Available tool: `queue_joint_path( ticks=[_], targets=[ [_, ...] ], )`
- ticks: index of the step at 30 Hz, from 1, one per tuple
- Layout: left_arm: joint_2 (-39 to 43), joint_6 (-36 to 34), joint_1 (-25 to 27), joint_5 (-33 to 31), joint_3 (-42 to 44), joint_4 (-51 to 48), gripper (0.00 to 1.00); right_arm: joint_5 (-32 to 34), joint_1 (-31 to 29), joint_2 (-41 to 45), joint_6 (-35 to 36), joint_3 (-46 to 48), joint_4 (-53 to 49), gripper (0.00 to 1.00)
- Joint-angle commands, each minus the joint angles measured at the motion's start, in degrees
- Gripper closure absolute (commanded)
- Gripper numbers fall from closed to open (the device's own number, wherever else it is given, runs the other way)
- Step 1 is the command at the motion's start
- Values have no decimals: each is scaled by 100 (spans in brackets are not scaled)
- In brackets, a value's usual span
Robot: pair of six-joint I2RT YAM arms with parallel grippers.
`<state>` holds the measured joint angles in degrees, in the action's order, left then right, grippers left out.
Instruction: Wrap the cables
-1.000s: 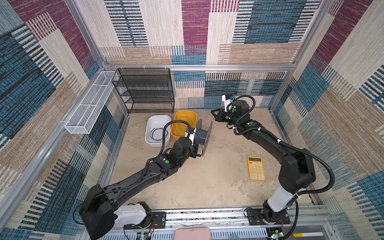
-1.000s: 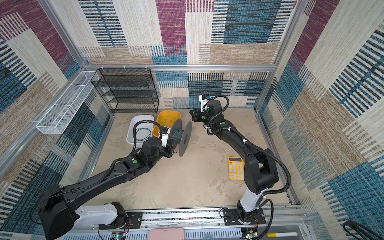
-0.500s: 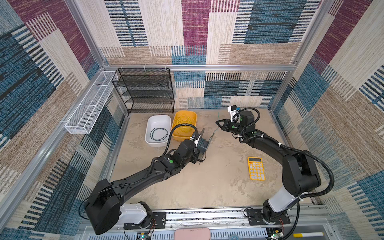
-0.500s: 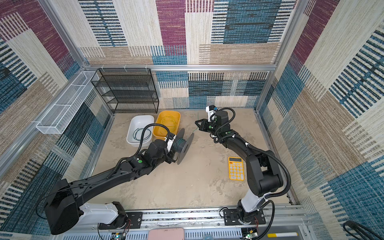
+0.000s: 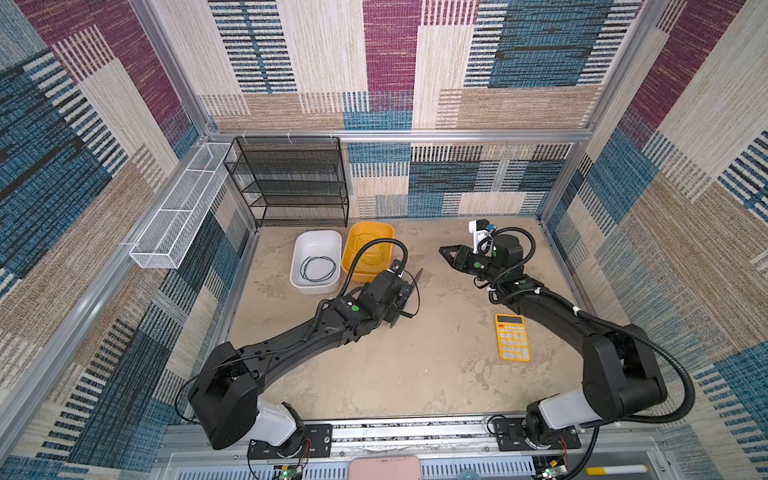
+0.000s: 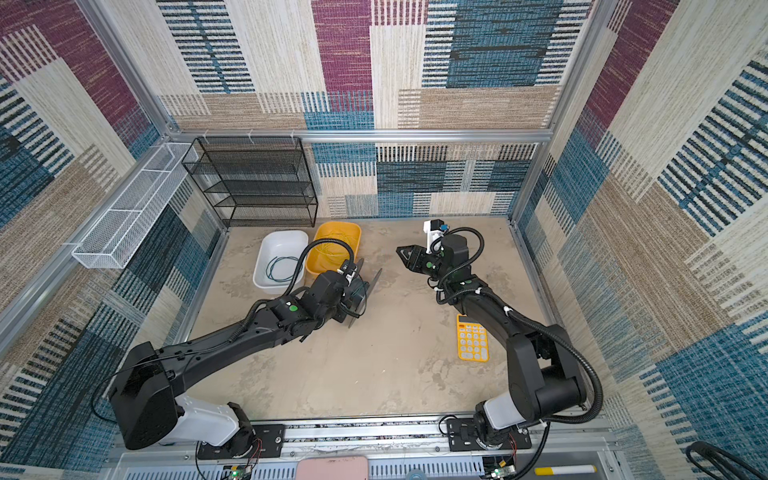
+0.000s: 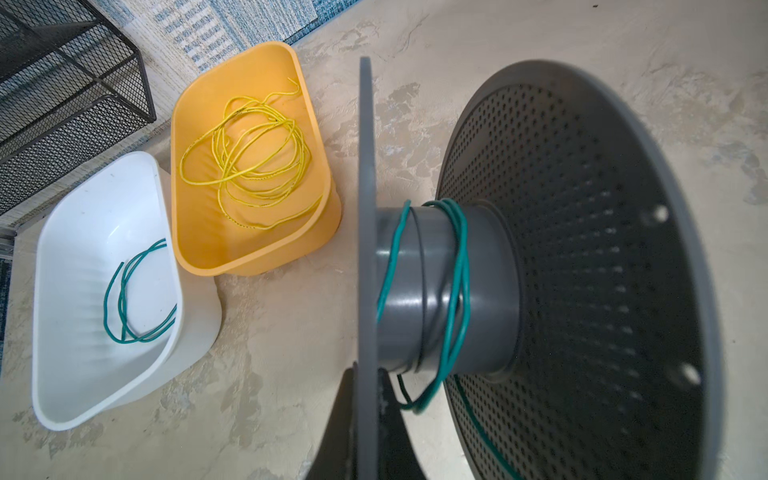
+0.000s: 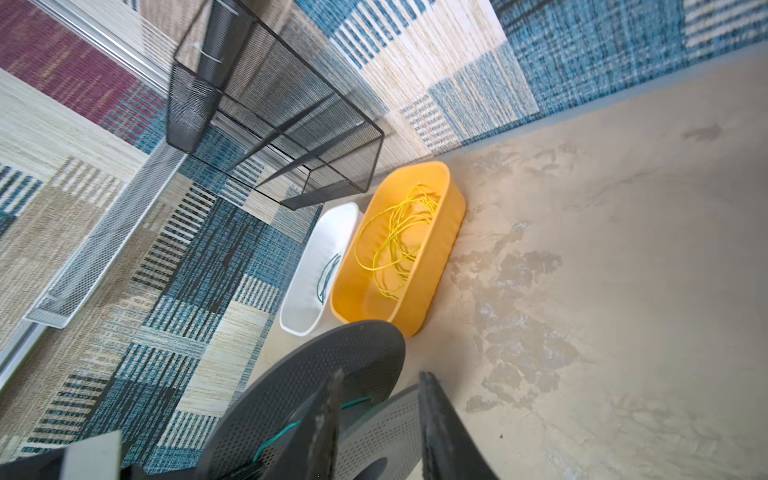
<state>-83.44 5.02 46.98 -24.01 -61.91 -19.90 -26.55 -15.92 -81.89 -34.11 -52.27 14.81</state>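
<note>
Tension is to be applied to the teal cable [image 7: 459,266], lying in loose turns on the hub of the spool [image 7: 490,291] clamped at one flange by the closed left end effector [image 7: 368,432], before winding is attempted with the parted, empty right end effector [image 8: 381,380].

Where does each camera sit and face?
Top views: overhead at the front, looking down on the beige table; left arm and right arm show.
Left wrist: on its arm, faces the grey plastic spool its jaws clamp; tips show.
Right wrist: on its arm, faces the yellow plastic bin and white plastic bin; parted jaws show.
All views share those bins.
</note>
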Motion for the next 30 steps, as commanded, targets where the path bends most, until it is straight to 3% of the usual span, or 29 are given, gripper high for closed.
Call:
queue_joint_path(
  ticks=[1, 5, 8, 11, 13, 16, 21, 25, 30],
  targets=[
    [-146, 344, -11, 229, -319, -495, 100, 233, -152, 580, 411, 199, -201, 65],
    [-340, 483, -15, 535, -553, -607, 100, 620, -646, 1545, 850, 856, -454, 74],
    [-434, 557, -21, 605, -612, -638, 100, 1212, -1438, 2285, 1248, 1534, -316, 78],
    [-431, 635, -28, 680, -595, -614, 100, 1105, -1888, 2951, 1335, 2365, 302, 77],
    [-436, 670, -23, 696, -570, -613, 100, 1118, -2165, 3151, 1386, 2579, 510, 66],
    [-431, 743, -29, 728, -533, -614, 100, 1588, -2624, 3103, 1667, 2490, 476, 62],
    [-453, 779, -29, 764, -475, -575, 100, 1702, -2938, 2437, 2191, 1928, 501, 61],
    [-473, 777, -25, 801, -497, -585, 100, 1981, -2978, 1981, 2434, 1516, 318, 60],
    [-432, 742, -38, 800, -501, -581, 100, 1786, -2987, 1921, 2420, 1561, 253, 60]
  ],
)
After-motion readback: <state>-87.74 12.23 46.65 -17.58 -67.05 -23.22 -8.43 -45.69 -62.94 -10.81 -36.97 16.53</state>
